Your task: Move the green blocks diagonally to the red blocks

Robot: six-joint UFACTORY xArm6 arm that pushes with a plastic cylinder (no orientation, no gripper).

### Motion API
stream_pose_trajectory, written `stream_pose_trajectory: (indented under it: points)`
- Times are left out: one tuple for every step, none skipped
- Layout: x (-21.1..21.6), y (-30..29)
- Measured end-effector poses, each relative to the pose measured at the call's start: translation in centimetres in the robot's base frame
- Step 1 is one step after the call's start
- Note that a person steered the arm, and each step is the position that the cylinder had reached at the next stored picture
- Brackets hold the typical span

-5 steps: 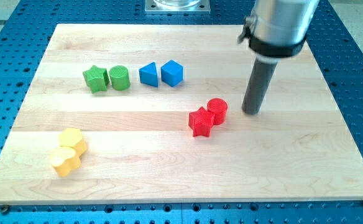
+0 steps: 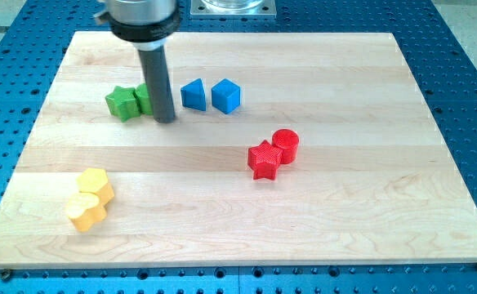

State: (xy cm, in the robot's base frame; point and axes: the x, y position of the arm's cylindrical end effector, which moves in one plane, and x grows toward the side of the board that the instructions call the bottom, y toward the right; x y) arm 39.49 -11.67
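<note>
wooden board (image 2: 369, 204) on blue perforated bench (image 2: 467, 98) | two blue blocks (image 2: 193, 95) (image 2: 226, 95) just apart, 12 o'clock of centre; left one perhaps a wedge | two yellow blocks (image 2: 95, 183) (image 2: 86, 211) touching, 8 o'clock

My rod stands right in front of the green cylinder (image 2: 144, 97), covering most of it, so its shape barely reads. My tip (image 2: 165, 121) sits at its right edge; contact I can't tell. My arm's upper part runs off the view's top.
</note>
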Motion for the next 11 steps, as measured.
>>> stream_pose_trajectory:
  points:
    - [-2.6, 0.9]
    - [-2.7, 3.8]
    - [-1.8, 9.8]
    - [-1.4, 7.7]
    - [-0.1, 1.7]
    - [-0.4, 2.0]
    - [-3.1, 6.1]
    - [-5.1, 6.2]
    - [-5.1, 6.2]
    - [-5.1, 6.2]
    - [-5.1, 6.7]
